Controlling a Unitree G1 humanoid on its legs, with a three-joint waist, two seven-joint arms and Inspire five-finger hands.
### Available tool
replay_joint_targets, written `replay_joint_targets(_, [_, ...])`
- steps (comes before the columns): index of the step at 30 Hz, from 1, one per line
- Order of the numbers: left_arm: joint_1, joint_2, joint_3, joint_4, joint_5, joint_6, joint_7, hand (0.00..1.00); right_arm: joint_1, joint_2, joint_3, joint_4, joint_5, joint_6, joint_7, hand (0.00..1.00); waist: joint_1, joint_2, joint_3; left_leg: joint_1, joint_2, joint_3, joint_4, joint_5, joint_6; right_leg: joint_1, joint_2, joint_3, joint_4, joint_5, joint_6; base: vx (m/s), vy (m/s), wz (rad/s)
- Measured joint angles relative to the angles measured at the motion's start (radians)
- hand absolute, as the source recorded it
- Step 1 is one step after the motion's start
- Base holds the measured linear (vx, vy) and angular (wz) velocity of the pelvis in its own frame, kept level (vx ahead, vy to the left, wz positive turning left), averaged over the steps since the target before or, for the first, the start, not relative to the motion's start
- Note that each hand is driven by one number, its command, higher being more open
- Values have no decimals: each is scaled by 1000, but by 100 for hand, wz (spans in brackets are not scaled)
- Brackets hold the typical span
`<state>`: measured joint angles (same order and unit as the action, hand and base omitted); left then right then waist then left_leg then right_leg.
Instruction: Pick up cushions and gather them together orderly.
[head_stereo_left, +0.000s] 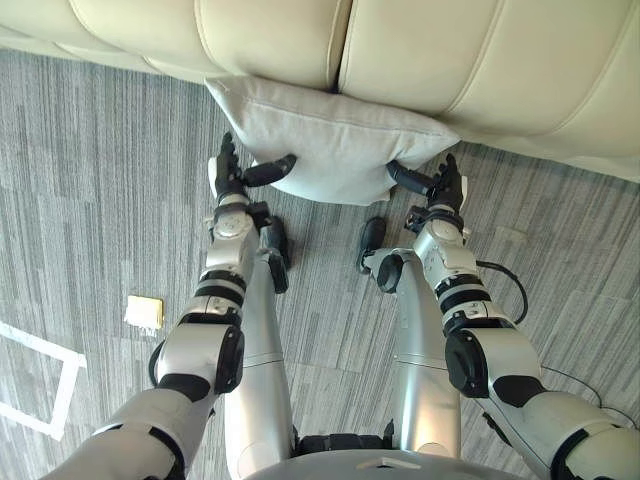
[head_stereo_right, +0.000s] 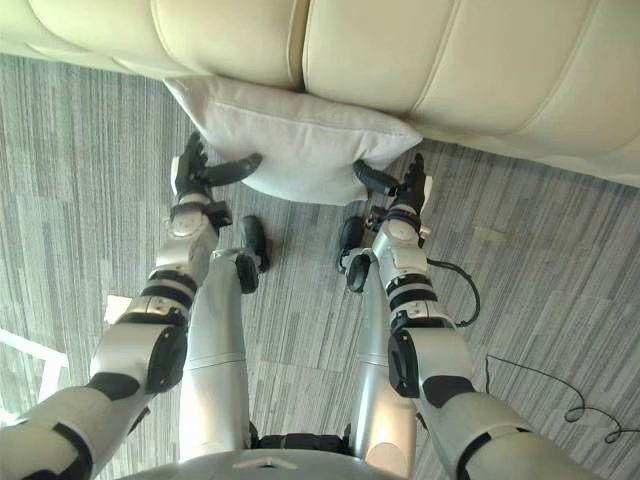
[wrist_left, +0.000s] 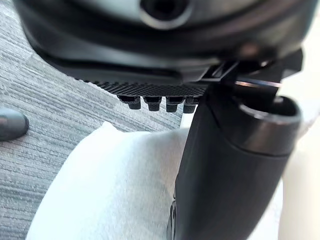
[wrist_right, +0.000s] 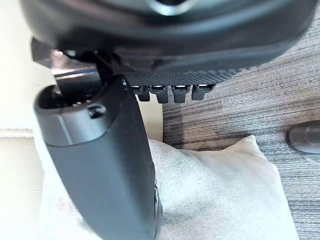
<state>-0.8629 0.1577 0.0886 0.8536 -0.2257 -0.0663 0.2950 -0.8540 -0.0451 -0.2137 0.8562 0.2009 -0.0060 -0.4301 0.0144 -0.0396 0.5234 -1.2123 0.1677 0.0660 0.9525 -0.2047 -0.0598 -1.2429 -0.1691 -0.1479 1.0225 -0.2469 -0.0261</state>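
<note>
The pale cushion (head_stereo_left: 335, 140) looks soft, light and squashy, so its 2 side edges seem best to hold. It sits between the 2 hands, touching the cream sofa (head_stereo_left: 480, 60), above the carpet (head_stereo_left: 100, 180). The left hand (head_stereo_left: 228, 178) and right hand (head_stereo_left: 445, 185) have straight fingers, each thumb lying on it.

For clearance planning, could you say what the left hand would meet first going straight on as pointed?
Probably the cream sofa, just beyond the left hand; depth is unclear.
</note>
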Motion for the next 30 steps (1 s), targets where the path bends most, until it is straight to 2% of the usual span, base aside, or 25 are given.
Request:
replay_joint_targets(7, [0,-12,-63,-53,-2,3,81,0,6,14,110,-76,1,-4,-33,0,-12,0,0,-22,-11,-25,-6,23,-8,-12,-10,-19,9,0,0,-15,23,10])
replay_joint_targets(10, [66,-5,-94,-127,-2,3,99,0,82,11,150,-145,1,-5,-40,0,-12,0,-1,-12,-12,-27,-6,25,-9,0,-12,-21,9,1,-1,-11,28,2])
replay_joint_targets(15, [203,-26,-184,-256,-5,2,108,0,268,12,221,-287,-1,-17,-39,0,-13,0,-5,105,-10,-26,-42,24,-9,120,-9,-26,-30,1,-2,-1,7,-1])
replay_joint_targets(17, [308,-28,-227,-372,-5,0,109,0,389,5,236,-396,-3,-29,-39,0,-13,0,-17,205,-13,-17,-84,24,-10,217,-2,-27,-75,5,-5,9,6,-8])
replay_joint_targets(18, [320,-28,-233,-385,-5,0,109,0,404,5,236,-409,-3,-29,-39,0,-12,0,-18,219,-13,-15,-93,24,-10,230,-2,-27,-82,6,-3,22,-1,-12])
replay_joint_targets(21, [456,-36,-292,-525,-3,-13,102,0,575,2,244,-574,-18,-40,-38,0,-11,1,-40,382,-15,11,-202,36,-12,378,9,-25,-184,23,10,50,-1,-12])
replay_joint_targets(25, [590,-59,-321,-619,-1,-29,86,0,735,-18,256,-730,-58,-42,-21,0,-8,2,-74,543,-16,36,-291,49,-17,524,20,-24,-266,33,7,127,2,-13])
replay_joint_targets(28, [763,-74,-338,-692,-1,-40,62,0,918,-48,283,-870,-135,-44,24,0,-3,9,-169,715,-10,66,-404,50,-19,680,43,-21,-367,34,11,189,14,-18])
replay_joint_targets(30, [812,-74,-347,-715,-1,-41,53,0,964,-49,283,-896,-153,-47,35,0,2,12,-198,767,-8,72,-438,50,-20,727,51,-21,-400,35,11,157,6,-11])
